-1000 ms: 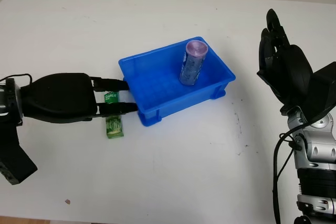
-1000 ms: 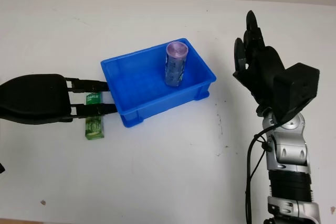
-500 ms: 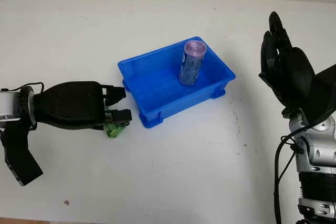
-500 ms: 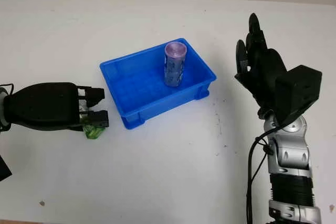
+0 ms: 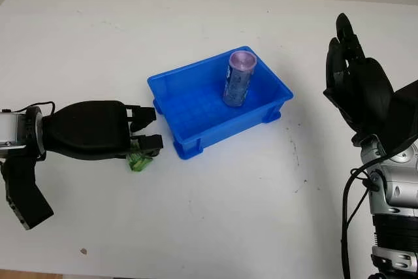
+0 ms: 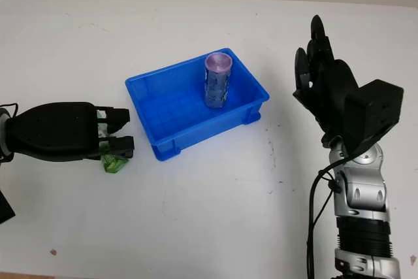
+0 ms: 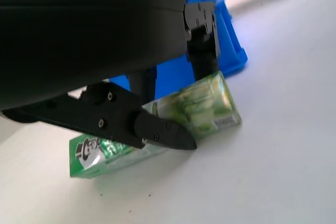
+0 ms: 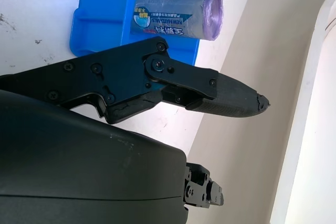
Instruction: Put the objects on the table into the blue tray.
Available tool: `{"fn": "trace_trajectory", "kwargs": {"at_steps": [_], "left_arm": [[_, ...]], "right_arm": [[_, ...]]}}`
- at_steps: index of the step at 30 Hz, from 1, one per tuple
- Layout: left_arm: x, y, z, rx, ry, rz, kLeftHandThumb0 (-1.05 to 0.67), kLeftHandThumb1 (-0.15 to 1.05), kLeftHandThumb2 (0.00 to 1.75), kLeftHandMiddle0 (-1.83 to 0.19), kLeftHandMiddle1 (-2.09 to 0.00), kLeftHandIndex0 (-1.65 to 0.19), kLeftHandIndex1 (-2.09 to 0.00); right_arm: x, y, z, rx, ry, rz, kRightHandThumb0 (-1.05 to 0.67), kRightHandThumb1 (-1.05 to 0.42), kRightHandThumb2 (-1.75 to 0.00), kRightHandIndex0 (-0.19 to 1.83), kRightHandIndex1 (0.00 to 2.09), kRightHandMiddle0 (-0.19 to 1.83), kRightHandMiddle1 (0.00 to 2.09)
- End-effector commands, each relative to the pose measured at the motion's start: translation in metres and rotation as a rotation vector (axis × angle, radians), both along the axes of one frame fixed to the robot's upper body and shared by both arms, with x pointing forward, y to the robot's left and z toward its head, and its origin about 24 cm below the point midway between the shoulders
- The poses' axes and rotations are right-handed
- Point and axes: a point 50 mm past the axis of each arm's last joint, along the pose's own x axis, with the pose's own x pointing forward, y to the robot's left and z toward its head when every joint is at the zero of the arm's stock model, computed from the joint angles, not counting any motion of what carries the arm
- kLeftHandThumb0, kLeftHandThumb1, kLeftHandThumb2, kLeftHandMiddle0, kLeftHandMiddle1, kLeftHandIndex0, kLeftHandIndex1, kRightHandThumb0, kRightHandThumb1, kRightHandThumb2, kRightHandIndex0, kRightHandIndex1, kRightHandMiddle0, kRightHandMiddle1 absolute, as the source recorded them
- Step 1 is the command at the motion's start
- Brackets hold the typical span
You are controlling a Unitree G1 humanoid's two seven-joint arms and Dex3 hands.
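A green packet (image 5: 139, 161) lies on the white table just left of the blue tray (image 5: 225, 127). My left hand (image 5: 151, 130) is over it, fingers curled around it; in the left wrist view the packet (image 7: 194, 103) sits tilted between the thumb (image 7: 157, 132) and the fingers behind, its lower edge on the table. Most of the packet is hidden under the hand in the eye views. A cylinder with a purple cap (image 5: 238, 83) stands leaning in the tray's far corner. My right hand (image 5: 339, 44) is open, raised at the right of the table, away from the tray.
The tray (image 8: 94, 19) sits at the table's middle, turned at an angle. White table surface lies all around it. A small brown speck (image 5: 83, 251) lies near the front edge at the left.
My left hand's fingers, stretched toward the tray a second ago, have curled around the green packet. The packet has tilted slightly. The right hand stays raised.
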Motion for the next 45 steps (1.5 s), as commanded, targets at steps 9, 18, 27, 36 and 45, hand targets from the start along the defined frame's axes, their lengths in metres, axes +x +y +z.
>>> {"fn": "trace_trajectory", "kwargs": {"at_steps": [9,18,27,36,45], "left_arm": [[-0.006,-0.012,0.047,-0.350,0.259,0.198,-0.28,1.04,0.06,0.03,-1.97,-0.14,-1.39],[-0.009,-0.005,0.099,-0.593,0.432,0.212,-0.32,1.04,0.08,-0.17,-2.09,-0.22,-1.19],[0.004,0.013,0.141,-0.832,0.559,0.270,-0.39,1.05,0.14,-0.37,-1.45,-0.34,-1.06],[0.049,-0.001,0.141,-1.164,0.684,0.256,-0.33,1.05,0.07,-0.57,-1.12,-0.49,-0.86],[0.087,-0.040,0.119,-1.326,0.700,0.275,-0.30,1.03,0.05,-0.67,-1.13,-0.56,-0.94]], "right_arm": [[0.000,-0.002,0.003,0.003,-0.020,-0.013,-0.72,-1.05,-0.71,-0.19,0.00,-0.19,0.00],[0.001,-0.001,0.003,-0.014,-0.021,-0.006,-0.73,-1.05,-0.71,-0.19,0.00,-0.19,0.01],[0.002,-0.001,0.001,0.000,-0.016,0.002,-0.73,-1.05,-0.71,-0.19,0.00,-0.19,0.00],[0.001,0.000,-0.001,-0.003,-0.012,0.009,-0.72,-1.05,-0.72,-0.19,0.00,-0.19,0.00],[-0.002,-0.001,-0.005,0.001,-0.005,-0.001,-0.72,-1.05,-0.72,-0.19,0.00,-0.19,0.00]]}}
